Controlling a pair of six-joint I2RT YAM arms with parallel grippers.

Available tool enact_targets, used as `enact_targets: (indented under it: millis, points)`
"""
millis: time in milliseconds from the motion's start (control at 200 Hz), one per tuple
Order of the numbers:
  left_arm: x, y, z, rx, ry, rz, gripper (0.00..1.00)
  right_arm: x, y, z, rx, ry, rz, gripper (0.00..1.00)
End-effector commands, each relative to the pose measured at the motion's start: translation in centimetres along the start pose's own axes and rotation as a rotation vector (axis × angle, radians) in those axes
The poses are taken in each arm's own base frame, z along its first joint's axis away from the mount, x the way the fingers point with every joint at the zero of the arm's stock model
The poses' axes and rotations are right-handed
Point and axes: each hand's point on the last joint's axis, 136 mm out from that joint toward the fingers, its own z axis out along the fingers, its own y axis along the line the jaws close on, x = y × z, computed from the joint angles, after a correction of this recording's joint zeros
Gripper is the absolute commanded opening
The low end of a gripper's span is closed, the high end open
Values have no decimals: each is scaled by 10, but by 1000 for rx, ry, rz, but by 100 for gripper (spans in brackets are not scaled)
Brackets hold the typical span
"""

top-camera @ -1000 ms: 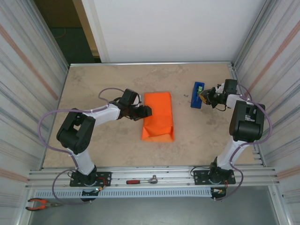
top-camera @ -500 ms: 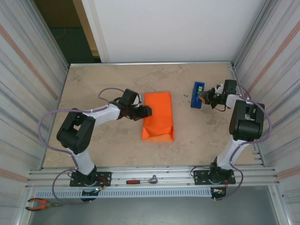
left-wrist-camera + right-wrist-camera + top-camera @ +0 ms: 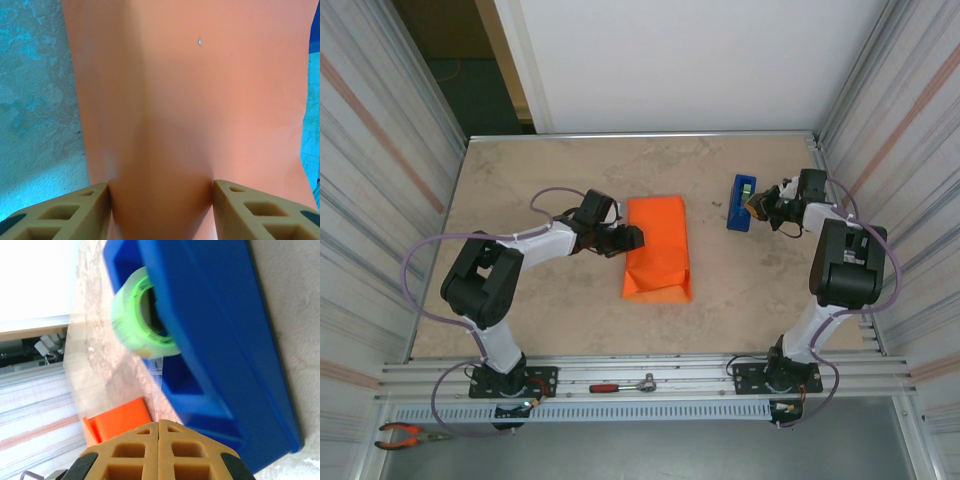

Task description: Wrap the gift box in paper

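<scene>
Orange paper (image 3: 657, 250) lies near the middle of the desk (image 3: 550, 170), folded up into a long block with a sloped flap at its near end. I take it the gift box is inside, though no part of it is uncovered. The left gripper (image 3: 628, 240) comes in from the left and meets the parcel's left side about halfway along. From its wrist camera the tan fingers (image 3: 65, 215) stand one on each side of a raised hump of paper, their inner faces pressed against it, so they are clamped on the wrapped parcel and not hanging loose. To my eye that grip is there to pin the folds down, since thin paper like this would spring open if let go.

Over at the far right, the right gripper (image 3: 756, 207) sits right against a blue tape dispenser (image 3: 741, 203), well apart from the parcel. Its fingers (image 3: 135, 455) are pressed together with no gap, just below the green-cored tape roll (image 3: 142, 320). A clear strip runs down from the roll towards them, but I cannot tell whether its end is caught between them. That placement suggests fetching tape to fix the seam while the other arm holds it
</scene>
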Motion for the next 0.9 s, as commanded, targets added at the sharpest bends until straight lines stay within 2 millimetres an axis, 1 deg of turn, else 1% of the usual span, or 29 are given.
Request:
enact_targets:
  millis: [0, 225, 421, 606, 772, 897]
  points:
    - [39, 54, 13, -202, 110, -41, 53, 7, 28, -15, -56, -13, -35, 0]
    - [39, 55, 13, -203, 111, -42, 53, 19, 28, -28, -51, -33, -25, 0]
    - [39, 54, 14, -201, 112, -40, 53, 33, 17, -33, -21, -30, -7, 0]
    - [38, 55, 14, -201, 111, -41, 53, 47, -3, -29, 20, -25, 19, 0]
    - [38, 54, 15, -199, 109, -45, 53, 56, -28, -20, 54, -22, 64, 0]
    - [38, 54, 15, -200, 110, -44, 53, 58, -48, -11, 85, -25, 98, 0]
